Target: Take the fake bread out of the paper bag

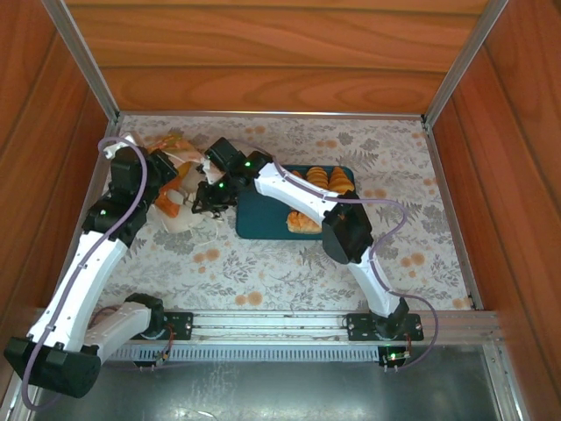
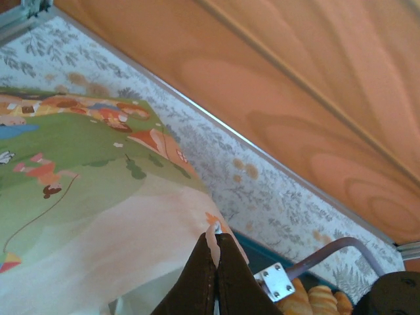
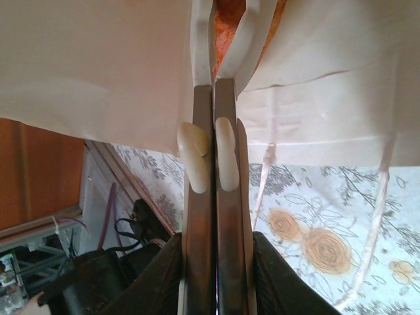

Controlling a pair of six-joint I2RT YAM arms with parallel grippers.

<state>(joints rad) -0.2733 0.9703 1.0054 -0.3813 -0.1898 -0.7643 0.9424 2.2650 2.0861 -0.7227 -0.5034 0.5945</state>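
Note:
The paper bag (image 1: 178, 210) lies on its side at the left of the table, its green printed panel (image 2: 79, 177) facing up. My left gripper (image 1: 165, 175) (image 2: 216, 241) is shut on the bag's rim, a strip of paper pinched between its dark fingers. My right gripper (image 1: 209, 189) (image 3: 213, 82) reaches into the bag's mouth, white paper (image 3: 98, 59) on both sides of it. Its jaws stand almost together, and an orange-brown piece of fake bread (image 3: 226, 26) shows right at the tips. Several golden breads (image 1: 329, 179) lie on the teal tray (image 1: 254, 217).
The teal tray stands just right of the bag, under the right forearm. Wooden walls close in the table on the left, back and right. A white cord handle (image 3: 377, 223) of the bag trails over the flowered tablecloth (image 1: 263, 272).

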